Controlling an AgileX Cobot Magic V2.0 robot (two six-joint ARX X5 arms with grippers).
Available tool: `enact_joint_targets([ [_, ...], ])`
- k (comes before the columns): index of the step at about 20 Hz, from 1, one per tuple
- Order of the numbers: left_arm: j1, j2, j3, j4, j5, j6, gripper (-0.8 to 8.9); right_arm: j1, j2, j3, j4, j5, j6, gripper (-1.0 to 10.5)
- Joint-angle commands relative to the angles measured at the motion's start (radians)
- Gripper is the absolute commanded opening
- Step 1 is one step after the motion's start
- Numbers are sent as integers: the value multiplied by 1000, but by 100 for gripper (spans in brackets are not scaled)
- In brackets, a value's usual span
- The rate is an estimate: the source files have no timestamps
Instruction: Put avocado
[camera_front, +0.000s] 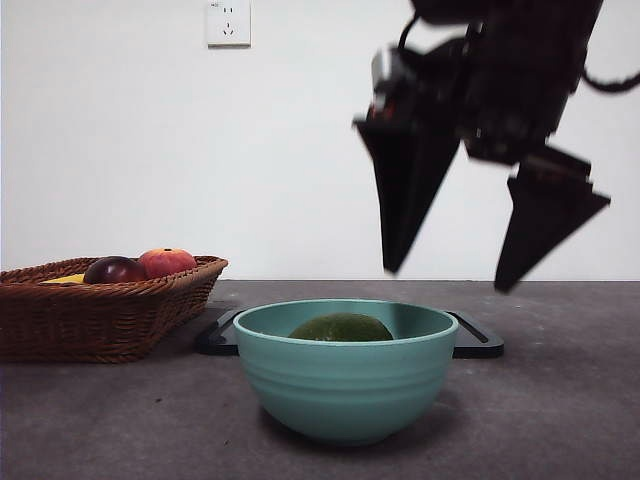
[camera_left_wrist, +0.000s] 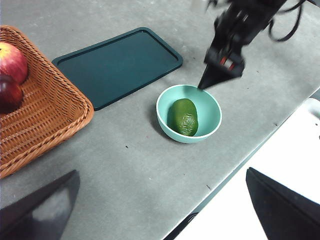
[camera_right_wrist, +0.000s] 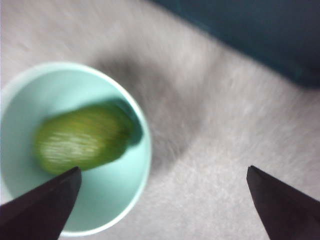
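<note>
The dark olive-green avocado (camera_front: 341, 328) lies inside the teal bowl (camera_front: 346, 390) at the table's front centre. It also shows in the left wrist view (camera_left_wrist: 185, 116) and in the right wrist view (camera_right_wrist: 82, 138). My right gripper (camera_front: 450, 270) hangs open and empty above the bowl's right side, its jaws spread wide apart. The left wrist view shows that gripper (camera_left_wrist: 220, 70) beside the bowl (camera_left_wrist: 212, 102). My left gripper (camera_left_wrist: 162, 210) is open and empty, high above the table, away from the bowl.
A wicker basket (camera_front: 120, 310) at the left holds a red-orange fruit (camera_front: 166, 262) and a dark maroon fruit (camera_front: 113, 270). A dark flat tray (camera_left_wrist: 120, 65) lies behind the bowl. The table's edge (camera_left_wrist: 240, 170) runs close to the bowl.
</note>
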Motion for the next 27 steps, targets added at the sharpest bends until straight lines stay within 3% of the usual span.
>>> enact_joint_targets([
  [1,-7,1,9,15,-2,-3,530,9,63,19,-9,21,4,660],
  [3,-7,1,10,15,-2,-3,530,9,98,19,-2,19,4,655],
  [4,-7,1,9,15,-2,-3,530,9,112,19,3,19,4,600],
  [9,-7,1,10,16,-2,-2,530,10,156,19,26,-4,15,152],
  [12,-7,1,9,16,-2,-2,530,10,156,19,66,-63,16,22],
  [19,-7,1,10,16,-2,1,530,-30,166,106,74,-34,68,8],
  [27,-7,1,9,16,-2,1,530,-191,450,515,-49,-56,44,8],
])
